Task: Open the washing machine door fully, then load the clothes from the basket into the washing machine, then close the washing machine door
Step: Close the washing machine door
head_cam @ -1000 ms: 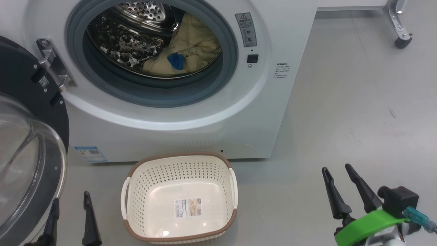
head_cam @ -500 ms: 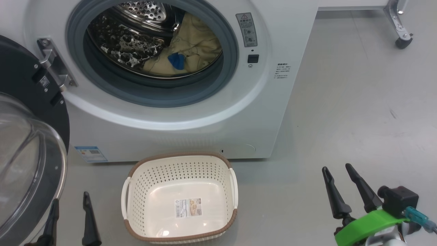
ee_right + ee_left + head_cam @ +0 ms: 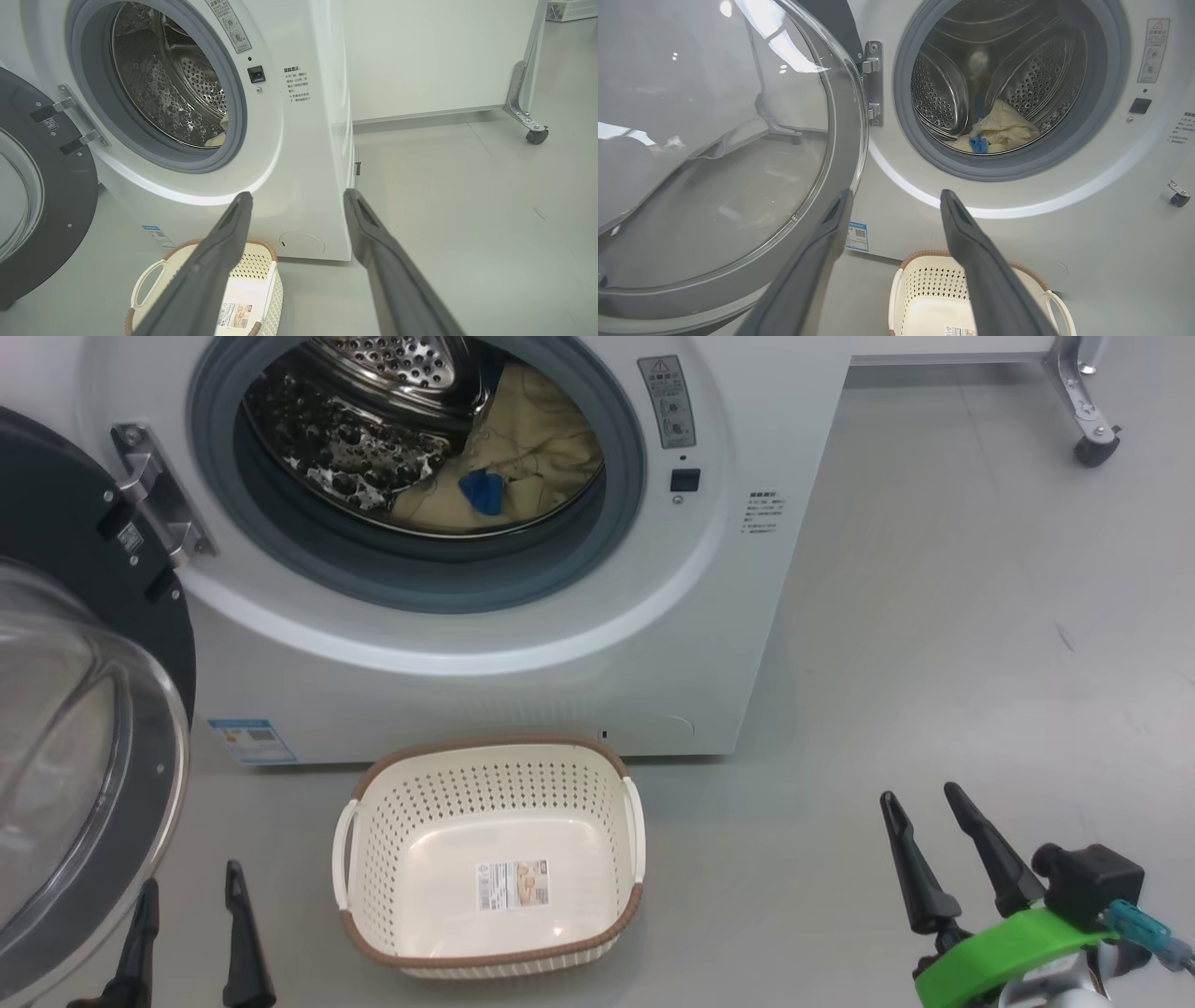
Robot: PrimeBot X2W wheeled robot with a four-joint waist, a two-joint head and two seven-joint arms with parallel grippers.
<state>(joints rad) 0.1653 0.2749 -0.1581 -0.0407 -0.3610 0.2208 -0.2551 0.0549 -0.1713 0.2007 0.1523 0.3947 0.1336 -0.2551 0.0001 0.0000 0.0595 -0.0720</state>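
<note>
1. washing machine (image 3: 523, 653): white front-loader standing on the grey floor (image 3: 934, 663); blue label sticker (image 3: 250, 739) low at the left corner of its front.
2. washing machine door (image 3: 56, 523): swung wide open on the hinge at the machine's left; black rim, clear glass bowl bulging outward.
3. clothes (image 3: 532, 457): pale yellow with a small blue patch, lying low in the steel drum (image 3: 355, 439), behind the grey gasket (image 3: 420, 583).
4. basket (image 3: 485, 793): cream, perforated, brown rim; upright on the floor just before the machine's front edge, a paper label (image 3: 512, 885) showing on its bottom.
5. left gripper (image 3: 191, 879): beside the door's lower rim, left of the basket; fingers spread wide, holding nothing.
6. right gripper (image 3: 919, 793): over the floor, well right of the basket; fingers spread wide, holding nothing.
7. caster (image 3: 1088, 448): on a metal leg, at the floor's far right corner.
</note>
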